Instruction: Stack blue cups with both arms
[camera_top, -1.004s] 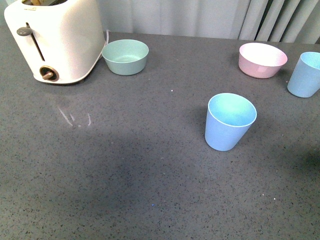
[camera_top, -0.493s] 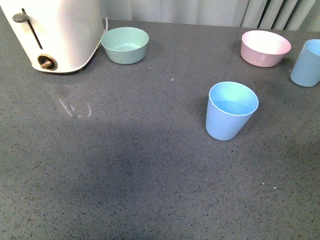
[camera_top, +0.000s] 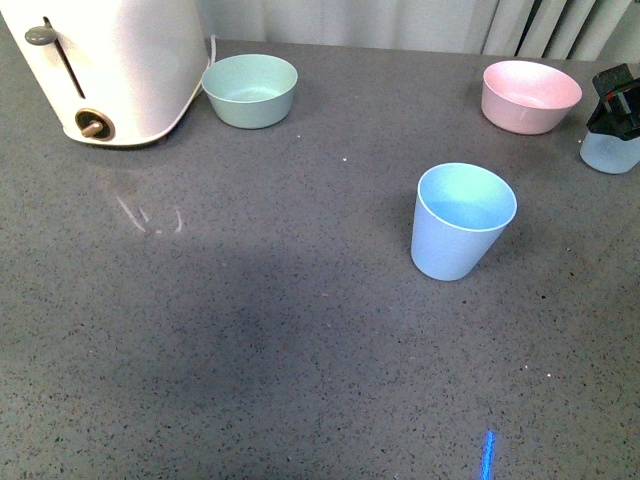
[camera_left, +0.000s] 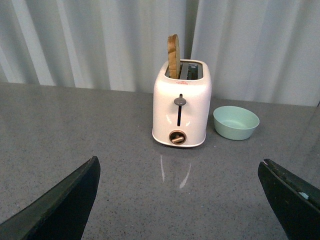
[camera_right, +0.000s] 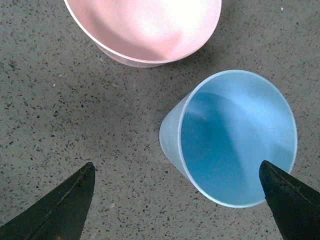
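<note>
Front view: one blue cup (camera_top: 462, 222) stands upright mid-tabletop (camera_top: 250, 330); the second blue cup (camera_top: 608, 154) sits at the right edge, seemingly just under the right pincer (camera_top: 617, 105). Left wrist view: the left pincer (camera_left: 178, 161) gapes wide, holding nothing. Right wrist view: the right pincer (camera_right: 176, 167) is wide, with the second blue cup (camera_right: 235, 140) between its fingers, beside the pink bowl (camera_right: 145, 27).

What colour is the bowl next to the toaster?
The bowl is mint green, clearest in the front view.
</note>
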